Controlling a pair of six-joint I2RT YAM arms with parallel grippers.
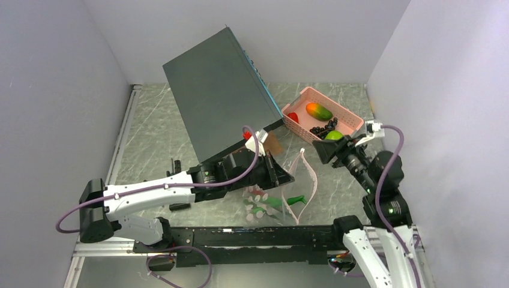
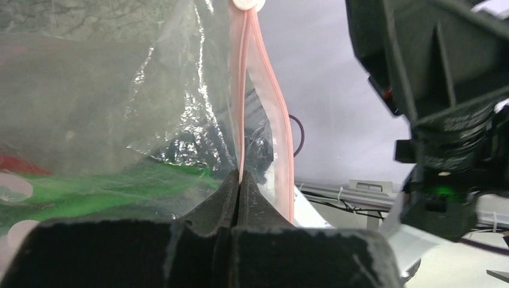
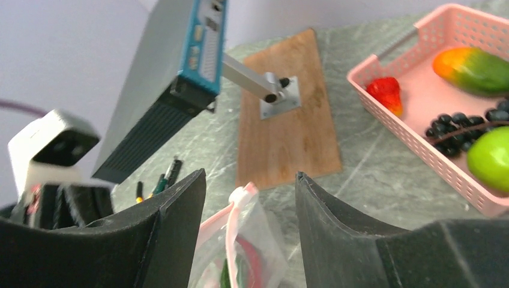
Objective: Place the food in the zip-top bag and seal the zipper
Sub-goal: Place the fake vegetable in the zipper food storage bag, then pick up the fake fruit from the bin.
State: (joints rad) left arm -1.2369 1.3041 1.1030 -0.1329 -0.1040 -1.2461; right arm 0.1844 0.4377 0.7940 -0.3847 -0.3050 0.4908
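Left wrist view, nearest: the left gripper [image 2: 239, 183] has its jaws pressed together on the zipper [image 2: 267, 102], holding the zip-top bag [image 2: 108, 102] mouth-up with green pods [image 2: 120, 183] inside. Near that mouth the right gripper [image 3: 249, 180] hangs, jaws spread and holding nothing. Farther off to its right, in the pink basket [image 3: 414, 147] on the table [image 3: 372, 174], lie the mango [image 3: 474, 66], grapes [image 3: 459, 123] and lime-green fruit [image 3: 489, 159]; the right arm is the nearer one.

Through the zip-top bag [image 2: 120, 90], the food [image 2: 108, 183] is only a green-red blur.
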